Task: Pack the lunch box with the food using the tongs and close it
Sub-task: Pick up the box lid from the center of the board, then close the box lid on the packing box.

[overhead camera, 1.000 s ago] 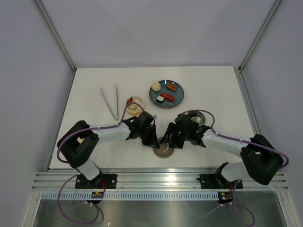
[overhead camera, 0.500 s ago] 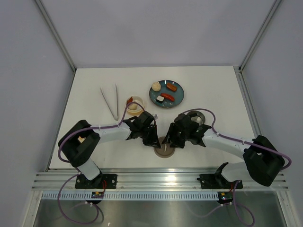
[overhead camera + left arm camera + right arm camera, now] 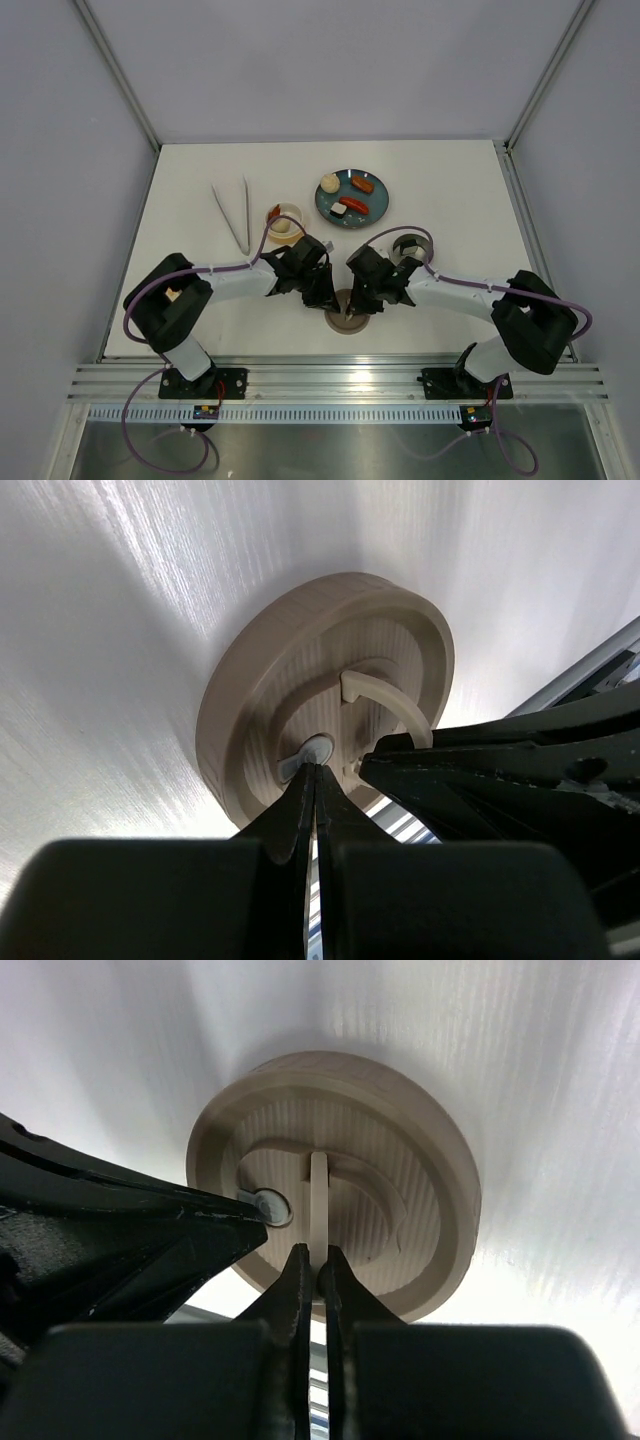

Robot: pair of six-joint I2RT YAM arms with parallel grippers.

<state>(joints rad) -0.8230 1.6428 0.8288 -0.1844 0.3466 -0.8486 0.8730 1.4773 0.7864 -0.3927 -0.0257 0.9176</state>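
Closure of right gripper (image 3: 312,1260) on lid (image 3: 420,1210) handle (image 3: 318,1200) was new; it gaped a second before. Left gripper (image 3: 315,775) stayed shut at grey pin (image 3: 312,750). Tongs (image 3: 232,215) lay far left, food (image 3: 352,206) unpacked on plate (image 3: 374,198).

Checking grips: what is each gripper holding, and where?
Right gripper pinches the round beige plastic lid by its thin raised handle; left gripper, shut, touches its grey plug.

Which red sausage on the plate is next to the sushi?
The near sausage, closest to the robot, right beside the white-and-black sushi. The other sausage sits farther back on the plate.
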